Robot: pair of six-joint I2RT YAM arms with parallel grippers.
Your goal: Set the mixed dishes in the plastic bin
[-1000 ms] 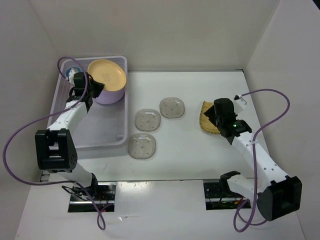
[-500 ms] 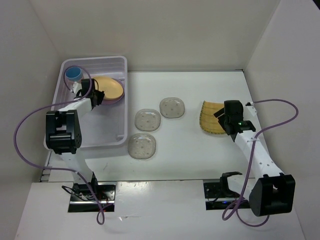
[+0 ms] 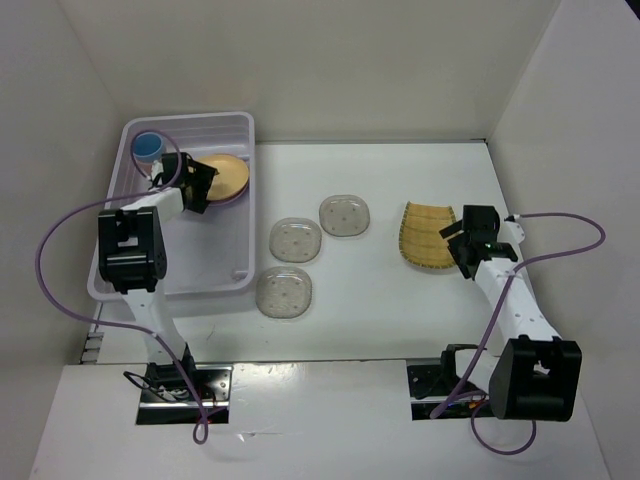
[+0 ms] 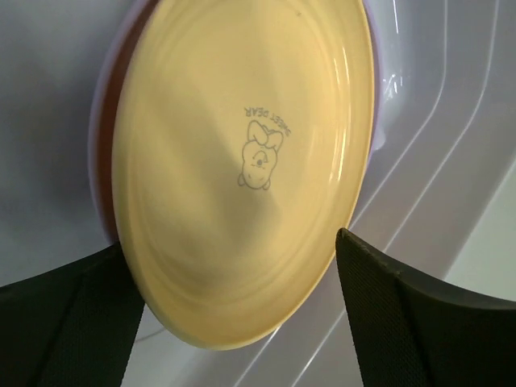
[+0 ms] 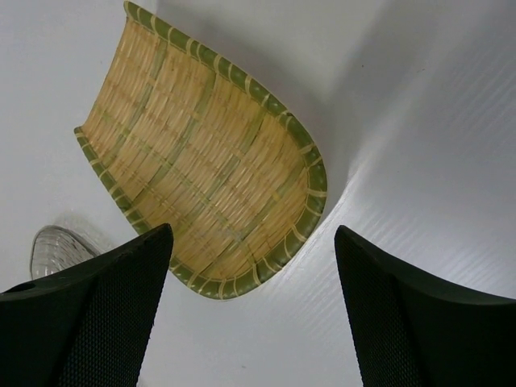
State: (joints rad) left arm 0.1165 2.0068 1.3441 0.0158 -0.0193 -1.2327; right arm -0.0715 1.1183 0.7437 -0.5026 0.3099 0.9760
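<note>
The plastic bin [image 3: 236, 122] stands at the far left with a blue cup [image 3: 147, 146] in its back corner. The round orange-yellow plate [image 3: 229, 176] [image 4: 242, 153] rests tilted on the lavender bowl [image 3: 243, 192] [image 4: 98, 153] inside the bin. My left gripper [image 3: 200, 184] [image 4: 234, 322] is open beside the plate's near edge, its fingers apart from it. The yellow woven-textured plate [image 3: 427, 234] [image 5: 201, 169] lies on the table at the right. My right gripper [image 3: 460, 240] [image 5: 251, 314] hangs open just right of it, holding nothing. Three clear saucers [image 3: 296, 240] [image 3: 346, 215] [image 3: 284, 292] lie mid-table.
The bin's ribbed wall [image 4: 451, 161] runs close behind the left fingers. One saucer's edge [image 5: 56, 246] shows beyond the woven plate in the right wrist view. White enclosure walls close off the back and both sides.
My left gripper has opened and let go of the orange-yellow plate, which now rests on the bowl in the bin. My right gripper has moved right off the woven plate and opened wider.
</note>
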